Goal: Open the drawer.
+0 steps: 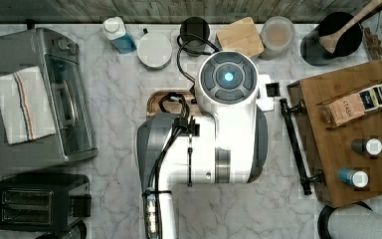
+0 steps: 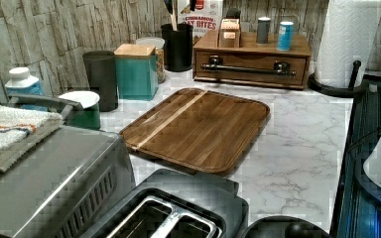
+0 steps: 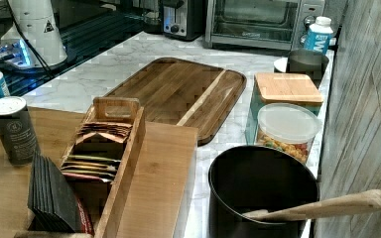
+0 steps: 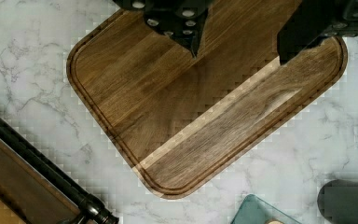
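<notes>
Your gripper (image 4: 237, 49) hangs above the wooden tray (image 4: 200, 107), fingers spread, holding nothing. Farther off, at about 8 o'clock in the wrist view, the drawer (image 2: 250, 63) sits shut in its box (image 2: 250, 45), black handle (image 2: 248, 69) untouched, facing the tray.

In the left view we find the tray (image 2: 198, 129) mid-frame on the counter (image 2: 297, 148), with the drawer (image 2: 250, 67) behind it at upper right. Canisters (image 2: 136, 69) stand at the tray's upper left, the toaster oven (image 2: 54, 183) at lower left.
</notes>
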You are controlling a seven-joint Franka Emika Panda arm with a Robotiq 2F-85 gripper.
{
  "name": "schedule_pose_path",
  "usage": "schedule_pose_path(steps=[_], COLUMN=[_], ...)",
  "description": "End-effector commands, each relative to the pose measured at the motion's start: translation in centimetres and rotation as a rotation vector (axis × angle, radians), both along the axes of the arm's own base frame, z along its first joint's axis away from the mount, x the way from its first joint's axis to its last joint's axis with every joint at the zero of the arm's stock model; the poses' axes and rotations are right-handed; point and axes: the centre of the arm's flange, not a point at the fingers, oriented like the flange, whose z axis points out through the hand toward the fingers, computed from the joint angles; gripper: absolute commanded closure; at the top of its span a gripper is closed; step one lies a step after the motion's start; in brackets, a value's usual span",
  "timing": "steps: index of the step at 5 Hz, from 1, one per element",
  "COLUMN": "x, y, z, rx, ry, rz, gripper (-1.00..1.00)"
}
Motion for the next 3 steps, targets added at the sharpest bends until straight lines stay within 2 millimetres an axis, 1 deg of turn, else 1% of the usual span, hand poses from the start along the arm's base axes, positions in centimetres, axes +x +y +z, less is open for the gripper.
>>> schedule_pose_path(steps=[1,2,3], x=[-0.1,-0.1,-1.9], y=[-0.1,-0.1,-0.6], z=[-0.1,-0.1,-1.1], rx=[-0.01,-0.01,0.002], ry=[0.003,0.003,0.012], rz=[0.004,0.004,0.152], gripper=[-1.0,-1.0,-1.0])
